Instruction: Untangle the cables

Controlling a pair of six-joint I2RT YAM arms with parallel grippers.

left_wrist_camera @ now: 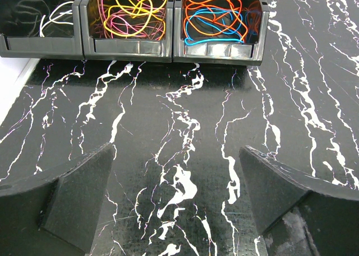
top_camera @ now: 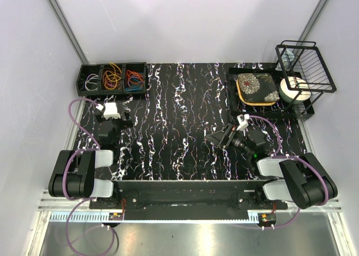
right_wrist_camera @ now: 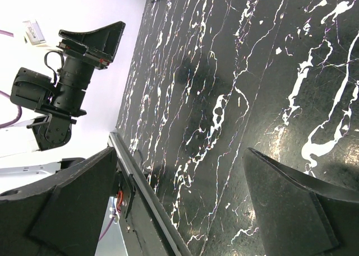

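The cables lie in three black bins (top_camera: pixel 112 78) at the table's far left. Whitish-grey loops (left_wrist_camera: pixel 53 18) fill the left bin, yellow and pink loops (left_wrist_camera: pixel 132 12) the middle one, and orange and blue loops (left_wrist_camera: pixel 219 15) the right one. My left gripper (top_camera: pixel 116 117) hovers just in front of the bins, facing them. It is open (left_wrist_camera: pixel 176 149), and only the marbled tabletop shows between its fingers. My right gripper (top_camera: pixel 222 137) sits right of centre pointing left, open (right_wrist_camera: pixel 182 152) and holding nothing.
A black tray (top_camera: pixel 233 96) at the back right carries a flower-patterned square pad (top_camera: pixel 257 88), a white round object (top_camera: pixel 295 89) and a black wire rack (top_camera: pixel 305 65). A black rail (top_camera: pixel 185 186) runs along the near edge. The right wrist view shows the left arm (right_wrist_camera: pixel 67 88).
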